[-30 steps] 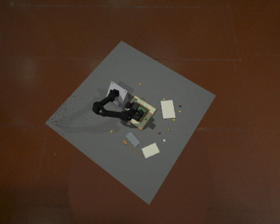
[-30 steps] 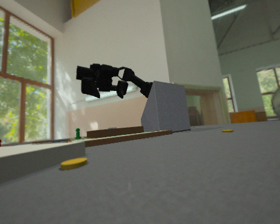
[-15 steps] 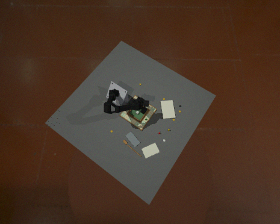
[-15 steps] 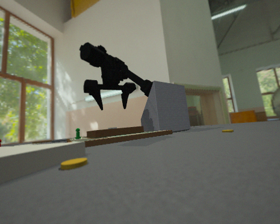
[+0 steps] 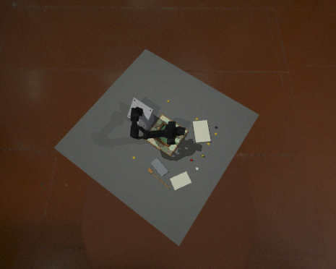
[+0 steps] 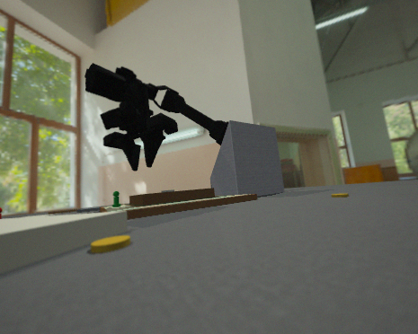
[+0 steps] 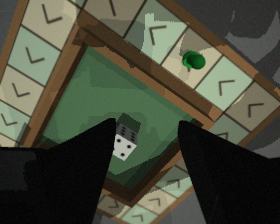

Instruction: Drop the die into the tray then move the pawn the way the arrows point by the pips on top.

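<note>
Now, in the wrist view, the white die (image 7: 125,141) lies on the green floor of the dice tray (image 7: 91,85), free of the tool and seen just between the two dark fingertips. The gripper (image 7: 146,145) hangs above the tray with its fingers parted and nothing between them. The face turned towards this camera shows what looks like four pips, though the blur makes that uncertain. Further right and up, the green pawn (image 7: 193,60) stands upright on a square of the board (image 7: 226,87), beyond the tray's wooden wall. By my judgement the next reach goes that way, up and right from the fingertips, across the wall, to the pawn.
</note>
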Tool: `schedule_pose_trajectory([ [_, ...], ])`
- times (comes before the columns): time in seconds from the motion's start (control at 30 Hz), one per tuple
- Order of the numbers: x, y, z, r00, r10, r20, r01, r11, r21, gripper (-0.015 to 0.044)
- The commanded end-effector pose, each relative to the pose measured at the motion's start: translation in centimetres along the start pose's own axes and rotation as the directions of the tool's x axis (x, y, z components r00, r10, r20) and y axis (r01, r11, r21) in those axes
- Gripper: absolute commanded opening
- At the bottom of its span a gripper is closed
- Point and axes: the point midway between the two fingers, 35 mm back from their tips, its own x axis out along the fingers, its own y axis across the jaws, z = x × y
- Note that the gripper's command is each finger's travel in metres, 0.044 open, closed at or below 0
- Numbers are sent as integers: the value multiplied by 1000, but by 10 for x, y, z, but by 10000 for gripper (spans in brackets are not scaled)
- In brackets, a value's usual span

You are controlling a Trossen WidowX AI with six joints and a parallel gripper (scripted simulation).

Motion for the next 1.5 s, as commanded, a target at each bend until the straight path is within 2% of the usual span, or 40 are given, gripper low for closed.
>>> schedule_pose_trajectory([
  [0.0,12,-43,38,999,-49,-3,35,666,745,200],
  [0.53,13,-42,37,999,-50,-3,35,653,757,200],
  [1.47,62,-45,36,999,-52,-4,37,653,757,200],
])
